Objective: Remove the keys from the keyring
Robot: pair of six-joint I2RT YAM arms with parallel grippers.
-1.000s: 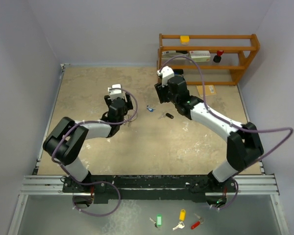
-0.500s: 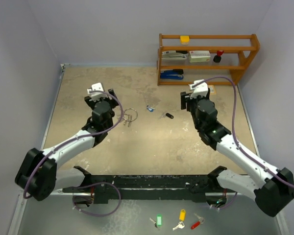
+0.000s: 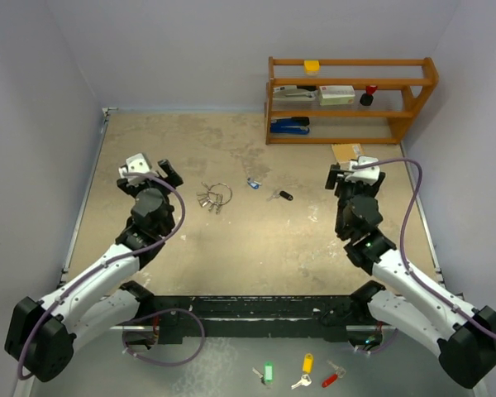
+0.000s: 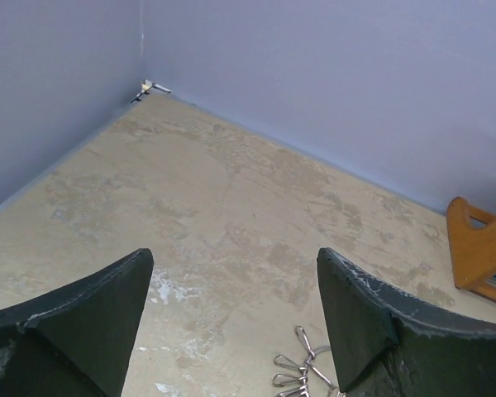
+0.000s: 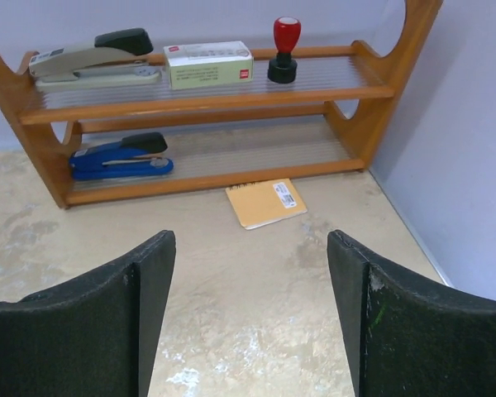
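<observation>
Lying flat, thin silver keyring (image 3: 221, 193) w/ bunched keys (image 3: 205, 199); left gripper (image 4: 231, 256) & right gripper (image 5: 250, 240) spread, empty.

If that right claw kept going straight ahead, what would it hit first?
Likely the wooden shelf; nothing lies between it and the open fingers. Depth is unclear, so it might touch the tabletop first.

Wide-set jaws, keys (image 4: 288, 379) at bottom edge, wooden shelf (image 4: 471, 248) at right

The left gripper (image 3: 148, 176) and right gripper (image 3: 355, 176) swung outward, baring the keyring (image 3: 220, 194).
</observation>
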